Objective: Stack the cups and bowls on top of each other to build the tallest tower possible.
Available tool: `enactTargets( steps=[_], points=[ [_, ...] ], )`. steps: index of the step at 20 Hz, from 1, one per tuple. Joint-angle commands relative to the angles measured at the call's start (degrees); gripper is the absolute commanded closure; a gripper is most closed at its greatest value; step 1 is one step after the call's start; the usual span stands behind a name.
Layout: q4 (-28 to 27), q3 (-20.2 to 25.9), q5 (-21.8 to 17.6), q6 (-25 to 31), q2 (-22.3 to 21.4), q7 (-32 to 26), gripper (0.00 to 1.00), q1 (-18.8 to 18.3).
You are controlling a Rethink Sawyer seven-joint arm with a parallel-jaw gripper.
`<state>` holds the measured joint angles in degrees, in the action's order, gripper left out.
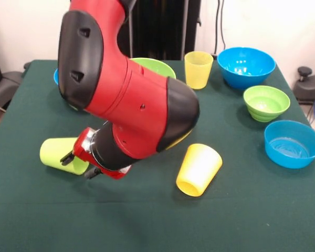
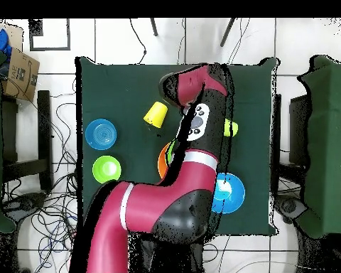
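A lime green cup [image 1: 55,153] lies on its side at the left of the table, also seen as the lime green cup [image 2: 232,129] beside the arm. My gripper [image 1: 79,165] is right at its end, touching or nearly touching it. A bright yellow cup [image 1: 199,169] lies on its side, shown too as the yellow cup [image 2: 156,114]. A paler yellow cup [image 1: 198,69] stands upright. A large lime green bowl [image 1: 156,65] shows behind the arm. An orange bowl [image 2: 162,162] peeks out by the arm. The arm hides whether a tower stands there.
At the right are a medium blue bowl [image 1: 247,66], a small green bowl [image 1: 266,102] and a shallow blue bowl [image 1: 293,143]. Another blue bowl [image 2: 228,193] sits on the arm's other side. The bulky red arm [image 1: 126,100] spans the table's middle.
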<state>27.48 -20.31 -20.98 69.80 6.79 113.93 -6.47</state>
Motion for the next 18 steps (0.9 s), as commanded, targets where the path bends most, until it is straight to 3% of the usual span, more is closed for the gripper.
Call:
enactTargets(
  steps=[1,18],
  points=[
    [-2.3,0.7,-2.5,9.9,2.5,-14.9,0.00,0.0],
    [2.6,-3.9,-3.0,11.3,-1.7,-20.1,0.00,1.2]
  ],
)
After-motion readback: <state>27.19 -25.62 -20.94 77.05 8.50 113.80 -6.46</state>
